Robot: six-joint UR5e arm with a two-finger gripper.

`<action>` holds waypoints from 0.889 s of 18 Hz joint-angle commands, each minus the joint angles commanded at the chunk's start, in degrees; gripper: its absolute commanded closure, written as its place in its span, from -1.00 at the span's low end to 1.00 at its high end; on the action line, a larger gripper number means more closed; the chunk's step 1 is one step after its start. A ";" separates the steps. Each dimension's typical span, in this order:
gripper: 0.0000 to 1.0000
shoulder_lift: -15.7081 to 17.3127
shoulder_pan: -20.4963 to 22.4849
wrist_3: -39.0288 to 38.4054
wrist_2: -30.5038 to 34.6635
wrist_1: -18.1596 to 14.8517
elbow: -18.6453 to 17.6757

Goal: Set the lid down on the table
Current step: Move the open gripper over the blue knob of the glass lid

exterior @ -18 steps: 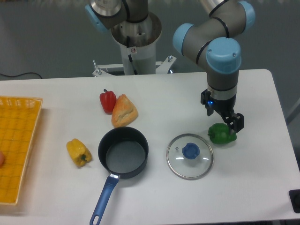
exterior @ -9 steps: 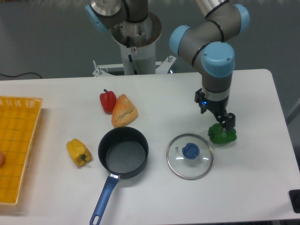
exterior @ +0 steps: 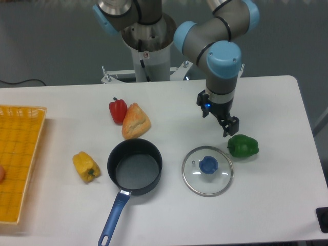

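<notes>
You are seeing the lid (exterior: 207,171) lying flat on the white desk (exterior: 277,205), lower right of centre, between the saucepan (exterior: 134,167) and the green pepper (exterior: 243,146). The end effector (exterior: 227,126) is hanging above it holding nothing; its fingers are spread wide open

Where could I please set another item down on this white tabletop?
Bare patches: between the yellow woven tray and red pepper, and the near right corner beyond the glass lid. Crowded: around the dark saucepan, and between lid and green pepper.
</notes>
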 joint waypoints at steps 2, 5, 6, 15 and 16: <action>-1.00 -0.17 0.09 -1.76 -0.09 0.00 0.09; -1.00 -0.44 0.53 -1.95 -0.09 0.00 0.35; -1.00 -0.44 0.61 -2.12 -0.09 -0.09 0.44; -1.00 -3.24 -0.61 -11.86 -0.53 0.18 2.89; -1.00 -4.12 -1.49 -14.66 -0.79 0.18 4.03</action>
